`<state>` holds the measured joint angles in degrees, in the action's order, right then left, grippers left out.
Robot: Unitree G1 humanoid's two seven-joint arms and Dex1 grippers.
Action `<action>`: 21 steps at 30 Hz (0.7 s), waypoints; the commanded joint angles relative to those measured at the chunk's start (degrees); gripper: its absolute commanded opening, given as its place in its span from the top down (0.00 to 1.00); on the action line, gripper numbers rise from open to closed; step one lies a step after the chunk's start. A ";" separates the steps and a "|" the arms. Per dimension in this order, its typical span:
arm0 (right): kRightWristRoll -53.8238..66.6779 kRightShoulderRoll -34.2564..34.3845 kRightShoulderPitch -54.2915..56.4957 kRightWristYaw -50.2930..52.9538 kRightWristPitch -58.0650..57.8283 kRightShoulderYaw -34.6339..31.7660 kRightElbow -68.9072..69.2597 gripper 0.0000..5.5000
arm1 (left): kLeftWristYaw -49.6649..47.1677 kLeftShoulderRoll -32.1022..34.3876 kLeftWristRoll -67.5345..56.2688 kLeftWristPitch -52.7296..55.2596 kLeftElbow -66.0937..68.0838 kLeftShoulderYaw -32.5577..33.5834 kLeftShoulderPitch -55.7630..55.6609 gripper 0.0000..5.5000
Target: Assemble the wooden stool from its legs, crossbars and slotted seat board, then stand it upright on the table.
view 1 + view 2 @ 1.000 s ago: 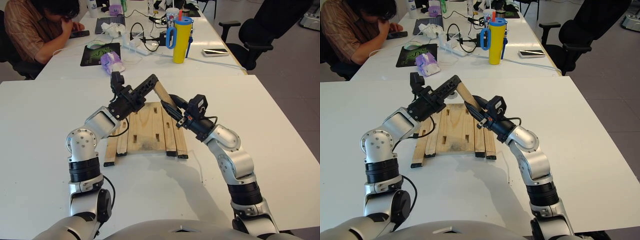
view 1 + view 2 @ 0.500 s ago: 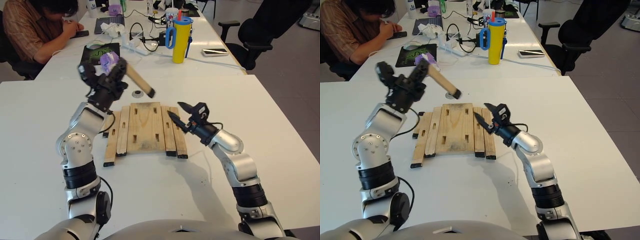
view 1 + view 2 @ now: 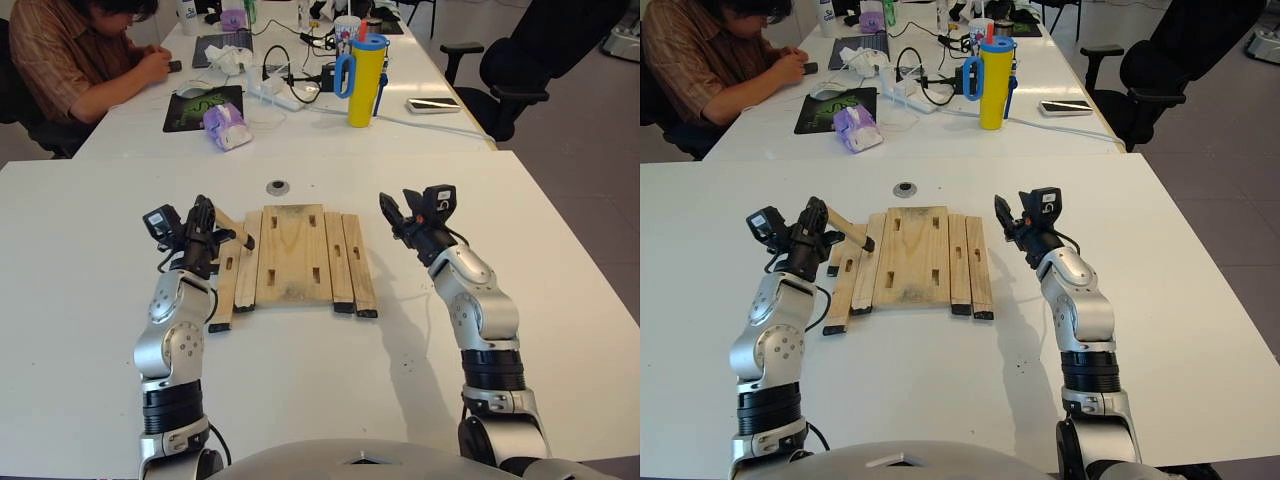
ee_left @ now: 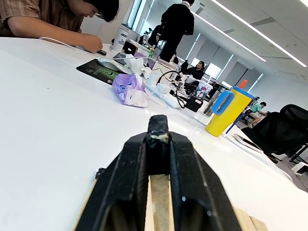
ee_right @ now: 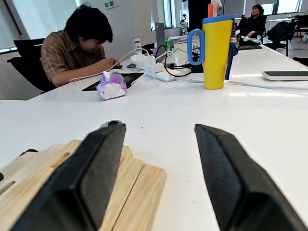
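Slotted seat board [image 3: 292,255] lies flat in the middle of the white table [image 3: 90,300], its slots facing up. Loose wooden strips lie flat against both of its long edges: three on the robot's left [image 3: 233,280] and two on the right [image 3: 348,262], all running the same way as the board and touching it or each other.

At the far end of the left strips, the left gripper [image 3: 203,232] has its fingers closed tight on a short wooden bar [image 3: 236,231]. The bar is tilted, its free end pointing toward the board's far left corner; the left wrist view shows the pale wood [image 4: 161,202] pinched between the two black fingers. Whether its lower end touches the strips cannot be told.

On the other side, the right gripper [image 3: 402,214] sits just beside the far end of the right strips, apart from them, its fingers spread wide with nothing between them.

Beyond the board a small round grommet [image 3: 277,187] is set into the tabletop. On the next table stand a yellow tumbler [image 3: 364,75] with a blue handle, a purple tissue pack [image 3: 225,125] and a phone [image 3: 432,104]
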<state>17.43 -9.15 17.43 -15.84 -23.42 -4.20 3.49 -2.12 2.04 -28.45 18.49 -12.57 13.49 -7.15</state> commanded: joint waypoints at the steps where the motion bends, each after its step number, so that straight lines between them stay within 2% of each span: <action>1: 1.14 0.12 0.96 -1.21 -0.57 -0.11 -0.85 0.52 | 0.41 -0.43 1.48 -1.50 1.79 -0.09 -0.36 0.92; 13: 1.80 0.81 -0.05 -1.17 -0.69 0.12 -0.26 0.52 | 1.47 0.80 3.18 -0.13 5.99 -0.63 -1.05 0.92; 21: 0.55 1.14 -0.79 -0.57 -0.86 1.18 1.03 0.52 | -0.36 4.00 12.71 1.99 5.60 -6.11 -2.07 0.92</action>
<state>18.45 -8.16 17.32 -16.77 -23.62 -3.64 3.64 -1.21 5.05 -19.42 18.62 -7.92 9.24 -9.74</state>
